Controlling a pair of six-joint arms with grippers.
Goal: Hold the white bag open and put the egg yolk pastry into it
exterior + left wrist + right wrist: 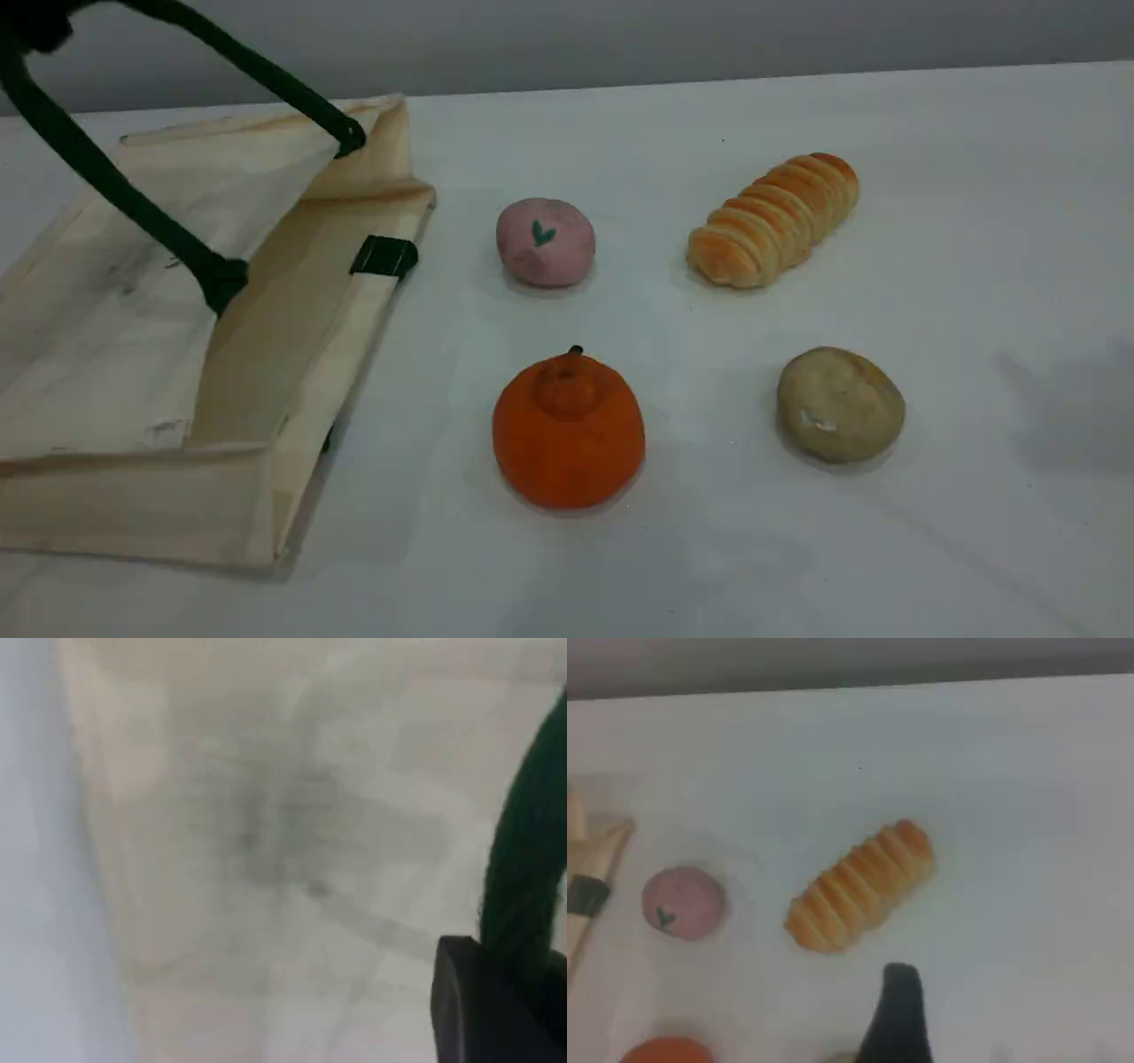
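The white bag (292,354) lies at the table's left with its mouth towards the foods. One dark green rope handle (106,182) is pulled up taut, so the top side is raised. My left gripper (37,25) is shut on that handle at the top left corner. In the left wrist view the handle (532,842) runs beside the dark fingertip (487,1010), over the bag's canvas (266,833). The egg yolk pastry (840,405), a beige lump with a white fleck, sits at the front right. My right gripper's fingertip (899,1010) hovers open above the table, holding nothing.
A pink ball with a green mark (545,241) and a ridged golden bread roll (773,219) lie behind. An orange fruit-shaped piece (568,429) sits between the bag and the pastry. A green tab (384,256) marks the bag's right edge.
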